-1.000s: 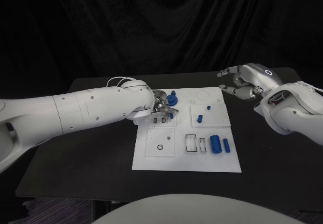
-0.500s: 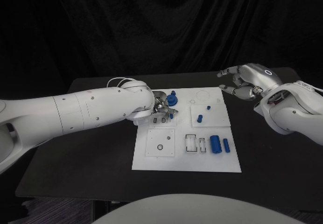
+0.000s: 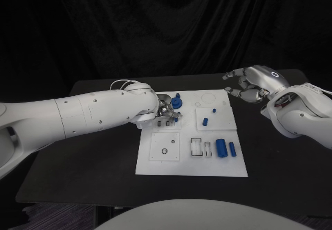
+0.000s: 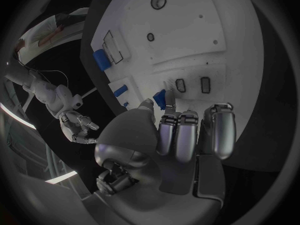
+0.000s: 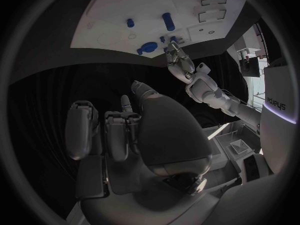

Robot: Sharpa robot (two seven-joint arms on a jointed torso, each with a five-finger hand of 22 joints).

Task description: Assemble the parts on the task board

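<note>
The white rectangular task board (image 3: 192, 163) lies in the middle of the black table (image 3: 90, 158). The left hand (image 3: 164, 111) sits low over the board's far left section, and its fingers (image 4: 177, 135) are close to a small blue peg-shaped part (image 4: 160, 99) just above a pair of small dark rectangular slots (image 4: 192, 85) in the board. Just beyond that hand stands a blue round knob-like part (image 3: 177, 102), with a thin blue pin (image 3: 178, 95) upright next to it.

On the board's right side a short blue cylinder (image 3: 205, 121) lies near a tiny blue peg (image 3: 214, 111). Nearer the robot, a large blue cylinder (image 3: 221, 147) and a slimmer blue bar (image 3: 232, 149) lie side by side, beside two outlined rectangular recesses (image 3: 201, 146).

The right hand (image 3: 250, 84) hovers above the table off the board's far right corner, well apart from the parts, its fingers loosely curled and spread with nothing in them.
</note>
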